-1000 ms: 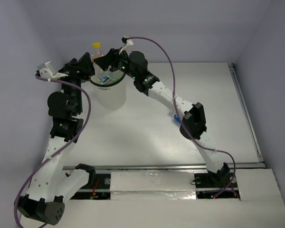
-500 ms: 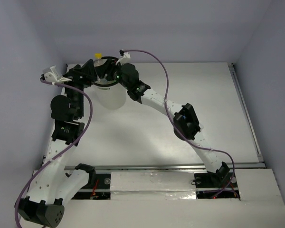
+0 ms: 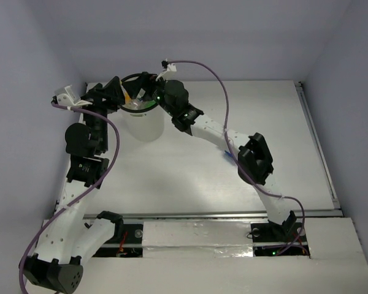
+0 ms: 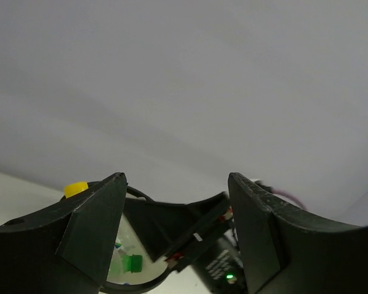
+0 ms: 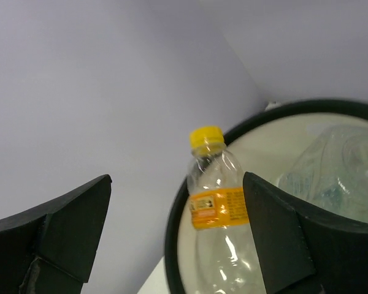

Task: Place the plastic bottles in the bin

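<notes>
The bin (image 3: 144, 125) stands at the back left; its black rim shows in the right wrist view (image 5: 294, 109) and the left wrist view (image 4: 141, 195). A clear bottle with a yellow cap and orange label (image 5: 218, 205) stands inside it, leaning on the rim; its cap shows in the left wrist view (image 4: 75, 188). My right gripper (image 3: 145, 93) is open over the rim, its jaws (image 5: 176, 179) wide apart in front of that bottle. My left gripper (image 3: 121, 95) is open and empty (image 4: 176, 177) at the bin's left edge. A green bottle (image 4: 132, 263) and a clear one (image 5: 331, 165) lie in the bin.
The two grippers face each other closely across the bin's mouth. The back wall is just behind the bin. A bit of blue (image 3: 228, 153) shows on the table under the right forearm; what it is cannot be told.
The yellow-capped bottle, held at the bin's rim a second ago, has come down into the bin and leans on the rim. Both grippers are still at the rim.
</notes>
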Action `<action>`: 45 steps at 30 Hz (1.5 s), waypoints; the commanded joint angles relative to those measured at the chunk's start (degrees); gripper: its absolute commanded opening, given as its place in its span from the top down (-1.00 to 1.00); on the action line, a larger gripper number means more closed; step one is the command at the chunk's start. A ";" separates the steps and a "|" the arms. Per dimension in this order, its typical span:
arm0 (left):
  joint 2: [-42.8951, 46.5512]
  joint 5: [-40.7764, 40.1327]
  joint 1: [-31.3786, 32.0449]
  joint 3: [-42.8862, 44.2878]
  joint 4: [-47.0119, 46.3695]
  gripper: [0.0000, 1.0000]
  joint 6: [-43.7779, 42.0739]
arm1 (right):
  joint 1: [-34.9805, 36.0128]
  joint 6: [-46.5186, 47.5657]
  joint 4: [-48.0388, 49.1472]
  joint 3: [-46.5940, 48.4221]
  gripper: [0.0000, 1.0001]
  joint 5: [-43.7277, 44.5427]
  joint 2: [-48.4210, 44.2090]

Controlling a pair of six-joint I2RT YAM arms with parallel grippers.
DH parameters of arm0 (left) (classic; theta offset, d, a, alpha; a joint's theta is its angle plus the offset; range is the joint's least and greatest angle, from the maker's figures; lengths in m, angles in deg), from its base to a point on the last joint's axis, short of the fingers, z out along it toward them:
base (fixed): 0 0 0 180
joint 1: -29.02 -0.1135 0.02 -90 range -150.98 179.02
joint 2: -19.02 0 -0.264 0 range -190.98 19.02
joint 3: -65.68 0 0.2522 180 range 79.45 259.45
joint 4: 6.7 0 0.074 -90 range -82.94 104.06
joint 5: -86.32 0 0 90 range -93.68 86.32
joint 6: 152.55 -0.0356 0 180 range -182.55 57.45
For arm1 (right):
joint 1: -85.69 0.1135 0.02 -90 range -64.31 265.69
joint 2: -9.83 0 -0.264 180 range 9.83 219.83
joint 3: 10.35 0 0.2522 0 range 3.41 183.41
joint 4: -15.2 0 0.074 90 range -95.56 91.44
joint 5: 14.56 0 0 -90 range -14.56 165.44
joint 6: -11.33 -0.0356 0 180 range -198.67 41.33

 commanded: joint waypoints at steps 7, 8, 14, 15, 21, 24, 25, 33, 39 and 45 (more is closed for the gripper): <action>1.63 -0.16 -0.31 0.25 -1.64 -0.09 -1.84 | 0.38 8.05 6.25 -7.62 -0.64 2.92 -14.93; 0.75 1.67 -0.31 0.43 -1.12 -0.02 -1.24 | 0.38 9.28 7.73 -9.64 -0.48 3.00 -18.42; -3.73 4.24 4.60 3.85 2.75 0.88 0.35 | -3.03 12.72 10.30 -31.42 0.65 7.57 -35.74; -5.39 3.72 6.27 4.29 3.80 0.92 0.18 | -4.53 12.02 10.21 -34.67 0.66 7.84 -41.69; -19.17 -2.35 24.11 11.41 12.14 1.00 1.57 | -18.15 7.00 0.57 -53.31 0.66 2.83 -60.62; -26.03 -2.62 30.69 10.28 10.42 1.00 8.07 | -19.48 10.34 -8.14 -56.14 0.59 4.32 -67.75; -27.63 -2.18 31.94 9.23 9.53 0.96 10.09 | -19.49 11.04 -9.64 -56.15 0.55 4.32 -69.50; -45.54 2.92 37.92 12.63 6.97 -0.49 23.98 | -23.35 14.64 -22.56 -61.25 -0.33 8.02 -85.33; -58.90 4.77 39.16 21.25 11.71 -0.66 27.07 | -23.35 15.97 -26.61 -61.25 -0.79 5.73 -87.80; -68.84 6.43 39.16 28.37 14.79 -0.84 29.18 | -23.35 16.67 -27.14 -62.30 -0.84 2.66 -87.54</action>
